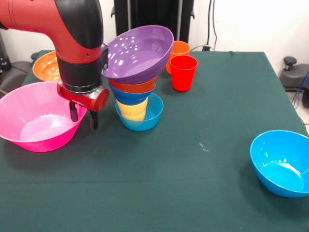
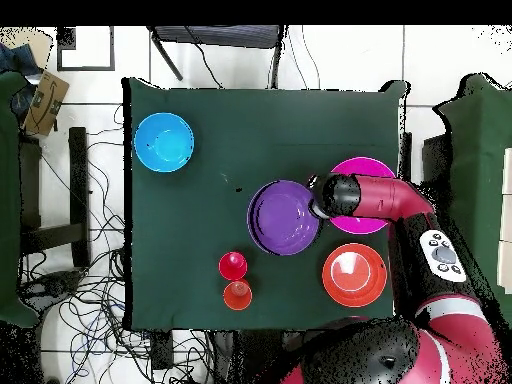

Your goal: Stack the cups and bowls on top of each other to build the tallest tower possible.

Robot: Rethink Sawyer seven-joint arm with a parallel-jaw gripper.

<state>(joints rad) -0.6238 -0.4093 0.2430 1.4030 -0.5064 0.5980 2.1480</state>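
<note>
Gripper (image 1: 83, 119) released, empty, astride pink bowl's rim; tilted purple bowl (image 1: 140, 50) needs levelling next.

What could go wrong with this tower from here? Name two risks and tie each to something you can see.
1. The purple bowl sits tilted atop the tower, so it may slide off.
2. The claw straddles the pink bowl's rim, beside the tower; a sideways move could knock either.
</note>
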